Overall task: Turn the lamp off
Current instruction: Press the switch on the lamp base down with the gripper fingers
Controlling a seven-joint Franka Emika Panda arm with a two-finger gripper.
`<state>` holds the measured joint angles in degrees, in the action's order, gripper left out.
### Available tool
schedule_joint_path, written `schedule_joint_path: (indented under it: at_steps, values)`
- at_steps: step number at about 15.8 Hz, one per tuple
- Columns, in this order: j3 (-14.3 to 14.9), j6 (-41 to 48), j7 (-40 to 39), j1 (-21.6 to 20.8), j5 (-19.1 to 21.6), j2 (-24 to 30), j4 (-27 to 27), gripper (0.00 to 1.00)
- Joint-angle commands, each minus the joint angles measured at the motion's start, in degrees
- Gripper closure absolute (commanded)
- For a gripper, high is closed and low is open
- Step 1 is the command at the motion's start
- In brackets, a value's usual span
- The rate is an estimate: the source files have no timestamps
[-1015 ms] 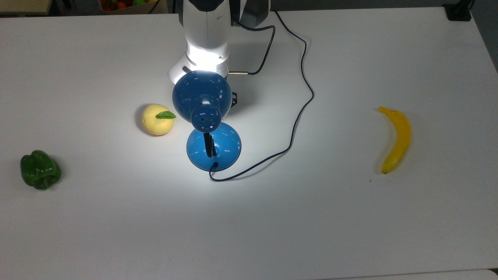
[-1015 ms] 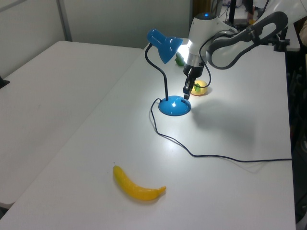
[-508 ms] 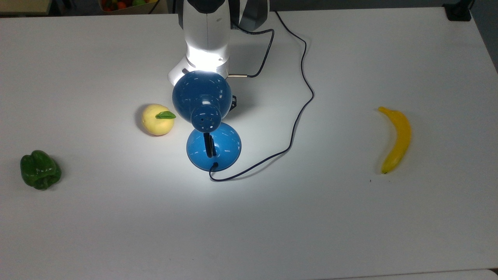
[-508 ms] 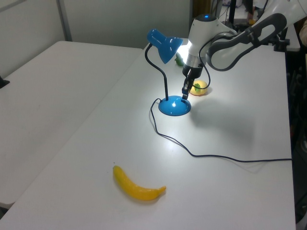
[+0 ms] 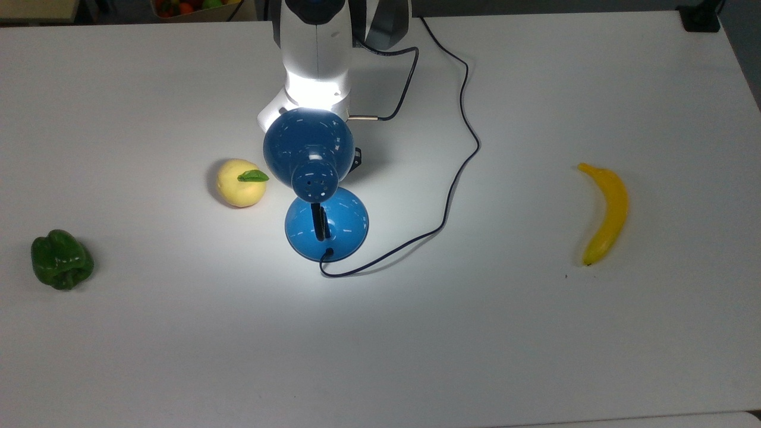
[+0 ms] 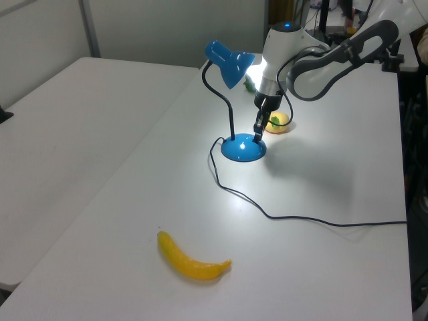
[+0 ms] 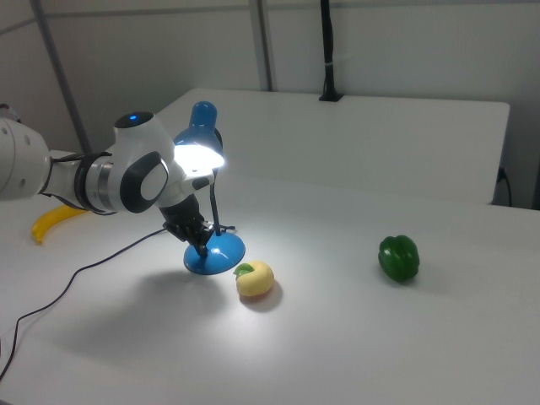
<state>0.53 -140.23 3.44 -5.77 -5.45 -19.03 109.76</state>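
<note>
A white table (image 5: 535, 356) fills the scene, with pale wall panels behind it in the left view and the right view. Going across the top view from its left: a green bell pepper (image 5: 62, 260) lies near the table's edge, then a yellow apple-like fruit (image 5: 241, 182) with a green leaf sits just beside the lamp (image 5: 309, 154). The lamp stands near the middle of the table. Its round blue base (image 5: 326, 223) rests flat, the black neck (image 6: 223, 103) rises upright and bends over, and the dome shade opens toward the top view's upper edge, tilted downward onto the white arm (image 5: 315, 53). The lamp is lit: a bright pool spreads over the table and the arm's wrist. Its thin black cord (image 5: 461, 160) leaves the base and loops away to the top view's right and upward. Farther right lies a banana (image 5: 606, 213), well apart from the rest.

In the left view the gripper (image 6: 258, 131) points down, its tip right at the upper surface of the base. The fingers look drawn close together, narrow, holding nothing.

Compared with a second ago, the gripper sits slightly lower on the base; the lamp, cord and fruit have not moved, and the light is on as before.
</note>
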Motion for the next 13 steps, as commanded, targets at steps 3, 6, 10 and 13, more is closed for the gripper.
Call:
schedule_joint_path:
  at_steps: [3, 6, 10, 13]
  values:
    - [0.08, -1.8, 0.95, -0.03, -1.06, -0.39, 0.89, 1.0]
    - [0.08, -1.8, 0.95, -0.03, -1.14, -0.74, 0.98, 1.0]
    - [0.08, -1.28, 1.04, -0.03, -1.14, -0.66, 1.07, 1.0]
    - [0.08, -0.84, 1.13, 0.14, -1.14, -0.57, 1.51, 1.0]
